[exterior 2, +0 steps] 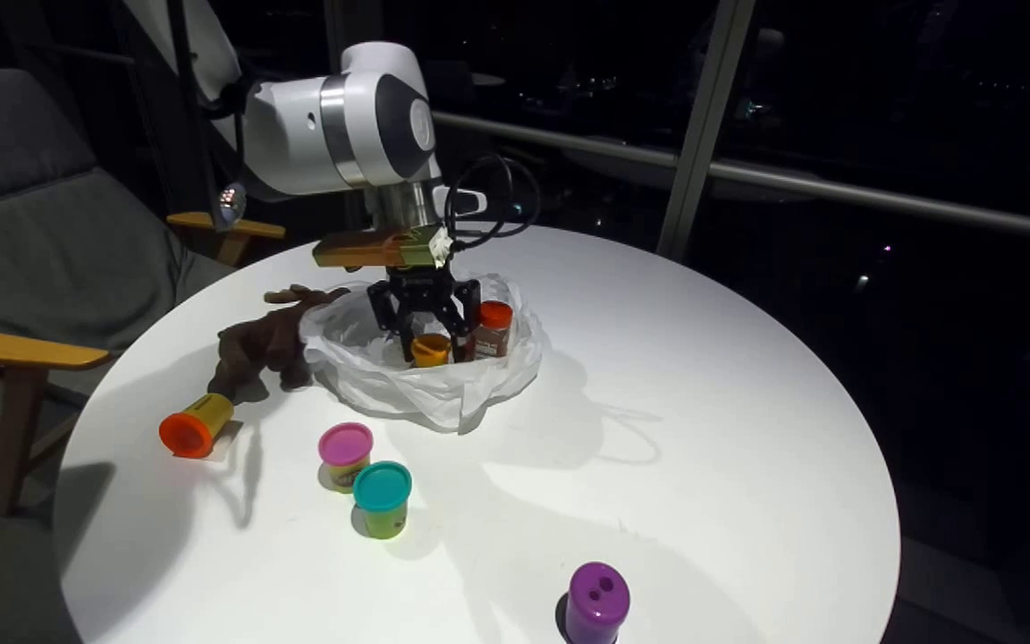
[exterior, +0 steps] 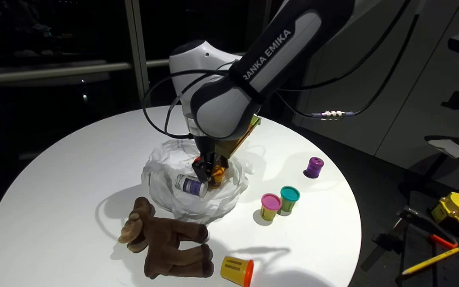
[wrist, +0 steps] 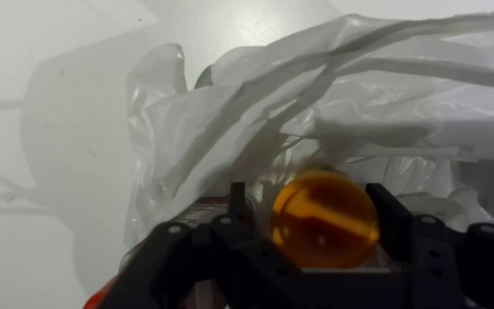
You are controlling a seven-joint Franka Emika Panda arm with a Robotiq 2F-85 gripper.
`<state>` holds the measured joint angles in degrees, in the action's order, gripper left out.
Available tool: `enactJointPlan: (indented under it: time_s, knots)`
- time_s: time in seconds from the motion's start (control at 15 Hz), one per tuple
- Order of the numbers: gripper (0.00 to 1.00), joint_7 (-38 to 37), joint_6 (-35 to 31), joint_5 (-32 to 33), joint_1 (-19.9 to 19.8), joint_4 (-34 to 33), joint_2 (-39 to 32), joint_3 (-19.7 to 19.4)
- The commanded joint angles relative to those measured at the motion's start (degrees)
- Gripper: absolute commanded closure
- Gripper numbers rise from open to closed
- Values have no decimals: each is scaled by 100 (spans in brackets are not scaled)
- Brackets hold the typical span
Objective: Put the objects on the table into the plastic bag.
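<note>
Pincer (exterior 2: 434, 349) is down in the mouth of the plastic bag (exterior: 209, 209), jaws apart, wider than the amber bottle (wrist: 324, 219) between them. Wrist view: clear gap on the bottle's 9 o'clock side; 3 o'clock side is tight, can't tell if it touches. Bottle is in the bag, round end up. Also in there: red-capped bottle (exterior 2: 491, 331) at 2 o'clock from the amber one in an exterior view, plus a white bottle with purple label (exterior: 191, 185) on its side, at 8 o'clock from it in an exterior view.

Others are on the desk (exterior: 74, 167). Clock in an exterior view, bag at centre: brown plush animal (exterior: 163, 243) lies at 7, just beside the bag, feet toward 3. Yellow tub with orange lid (exterior: 235, 270) at 5, on its side, near those feet. Pink-lidded tub (exterior: 270, 207) at 4 and teal-lidded tub (exterior: 289, 198) between 3 and 4, both upright, just beside each other. Purple container (exterior: 314, 167) at 3, upright, near the desk edge.
</note>
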<state>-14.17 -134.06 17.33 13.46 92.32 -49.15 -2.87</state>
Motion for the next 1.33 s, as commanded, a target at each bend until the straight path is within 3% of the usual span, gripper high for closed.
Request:
enactJointPlan:
  time_s: [0.0,0.4,0.6,1.0,1.27]
  knots:
    - [0,-109,-383,184,137,988,879,-215]
    - [0,264,-687,-39,-258,2714,2294,-54]
    - [0,-93,-711,-623,-546,3481,2825,-52]
    - [0,-531,-701,-1679,-1007,3923,2929,-72]
    - [0,-646,-975,-2350,-1064,3925,2722,-4]
